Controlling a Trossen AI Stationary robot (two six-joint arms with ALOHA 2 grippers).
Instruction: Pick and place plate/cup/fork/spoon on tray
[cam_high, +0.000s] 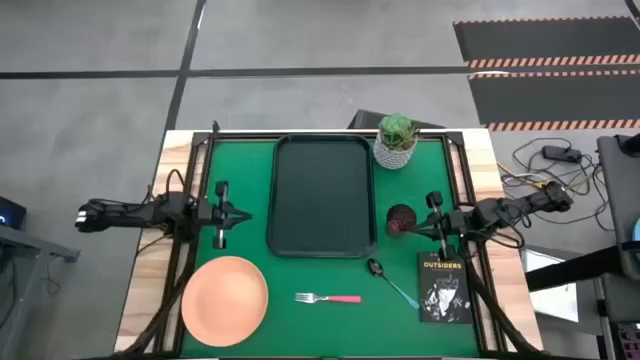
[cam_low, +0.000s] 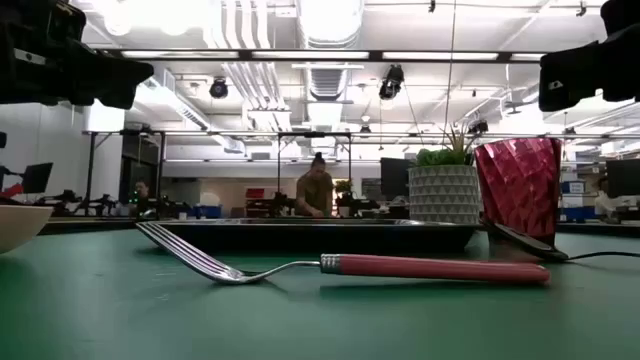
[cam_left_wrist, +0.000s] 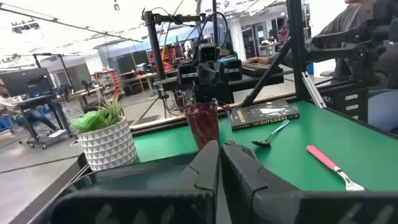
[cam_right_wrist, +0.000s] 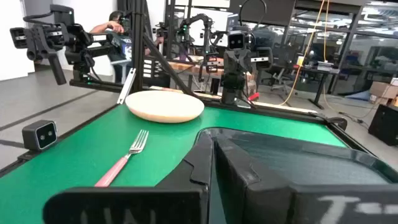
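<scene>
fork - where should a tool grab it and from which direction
Best taken by the pink handle, from straight above. The fork lies flat on the green mat, tines toward the plate, handle toward the spoon. The handle is straight and thicker than the tines, with open mat on both long sides, so the fingers would likely close across its width.

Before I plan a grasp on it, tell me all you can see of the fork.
The fork has silver metal tines and a slim pink-red handle that looks like plastic. It lies flat on the green mat, clear of the tray, between the plate and the spoon. Its tines point toward the plate, curving slightly upward. Nothing touches it; neither hand is near.
</scene>
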